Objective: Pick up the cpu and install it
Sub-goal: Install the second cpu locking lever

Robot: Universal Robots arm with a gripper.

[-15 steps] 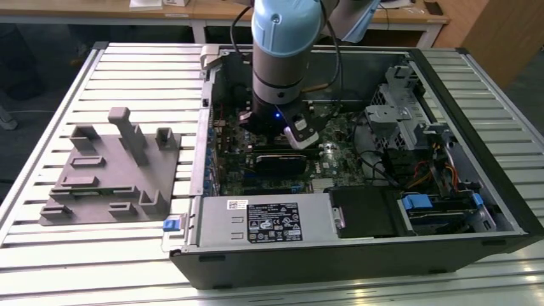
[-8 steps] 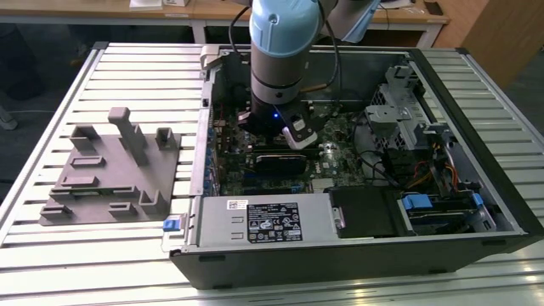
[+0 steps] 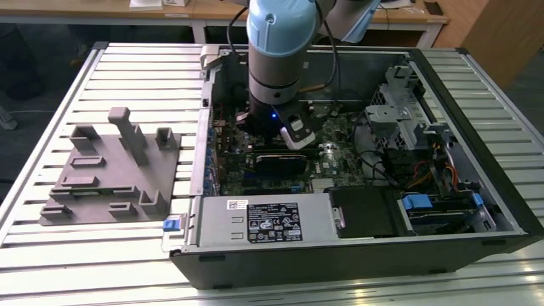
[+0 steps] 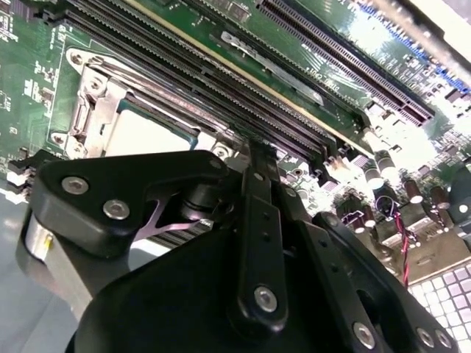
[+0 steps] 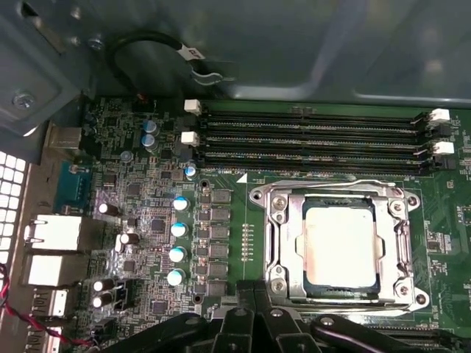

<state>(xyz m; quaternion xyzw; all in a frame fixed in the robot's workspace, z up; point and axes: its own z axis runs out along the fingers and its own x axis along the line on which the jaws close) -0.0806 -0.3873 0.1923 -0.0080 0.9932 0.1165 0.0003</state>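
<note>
The cpu [image 5: 340, 248], a flat square chip with a silvery-white top, lies inside the metal-framed socket [image 5: 274, 250] on the green motherboard. It shows in the second wrist view too, cpu [image 4: 143, 134], partly hidden behind the black gripper links. My gripper [image 5: 259, 290] hovers just beside the socket frame, shut with nothing between its fingers. In the exterior view the arm reaches down into the open computer case and the gripper [image 3: 281, 145] hangs low over the board.
Black memory slots [image 5: 316, 140] run alongside the socket. A row of capacitors [image 5: 176, 239] and rear ports [image 5: 51, 235] stand beside it. The case walls [image 3: 476, 127], drive cage and cables ring the arm. A grey plastic fixture [image 3: 106, 175] sits on the slatted table at the exterior view's left.
</note>
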